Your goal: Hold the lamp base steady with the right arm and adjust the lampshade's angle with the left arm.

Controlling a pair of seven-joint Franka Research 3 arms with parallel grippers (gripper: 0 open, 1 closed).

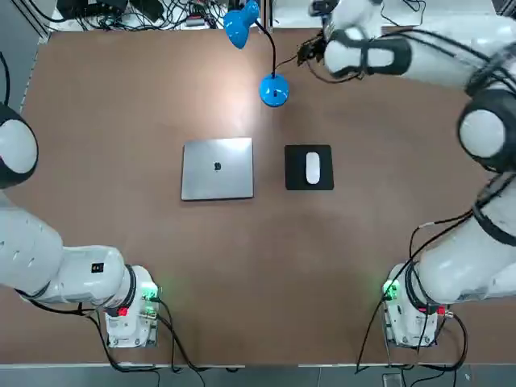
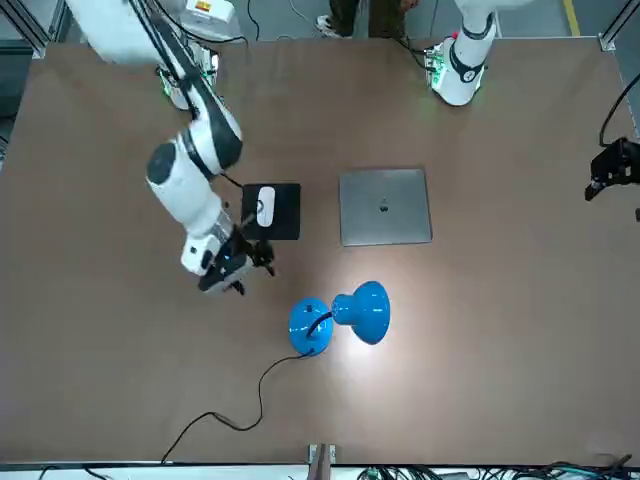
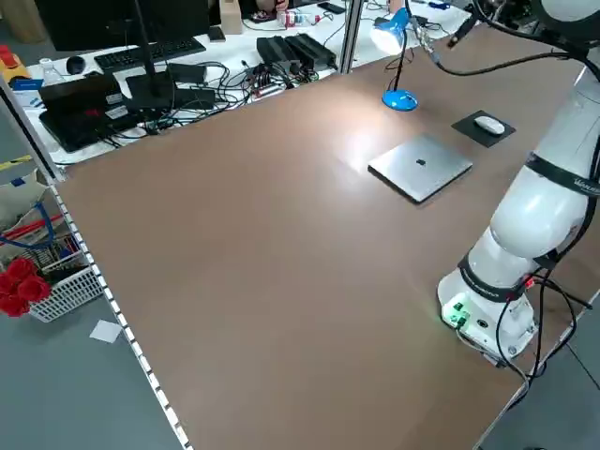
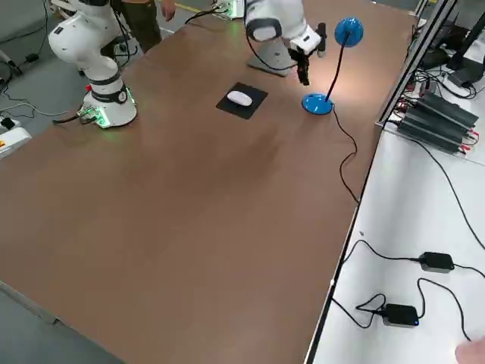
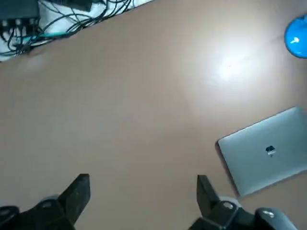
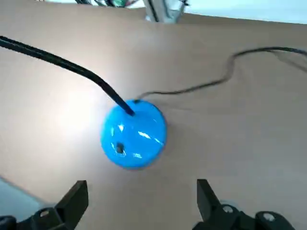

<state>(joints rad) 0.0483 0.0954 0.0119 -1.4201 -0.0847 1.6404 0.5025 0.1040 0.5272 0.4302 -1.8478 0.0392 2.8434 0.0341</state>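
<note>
Brown surface (image 1: pixel 121 121) carries everything, with both arms mounted at its near edge. Right arm (image 1: pixel 451 56) stretched across toward the far edge; left arm (image 1: pixel 32 242) folded back at its own side, well apart from the lamp. Mid-surface: closed grey laptop (image 1: pixel 218 168), and beside it a white mouse (image 1: pixel 312 168) on a black pad (image 1: pixel 309 153). Lamp stands at the far edge — lamp base (image 1: pixel 274 90) flat on the surface, cord trailing off behind it, thin neck rising to the lampshade (image 1: pixel 239 29), which is lit and throws a bright patch on the surface. Right gripper (image 6: pixel 139 201) hovers just above and beside the base, fingers spread wide, base sitting ahead of the gap between them in the wrist view; no contact yet. Left gripper (image 5: pixel 141 199) likewise open, over bare surface, holding nothing; most of the laptop at the right of its wrist view, base only at the edge. Judgement: task barely begun — right arm is in the approach to the base, the hold not yet made; left arm's whole part, reaching the shade and tilting it, is left to do.
</note>
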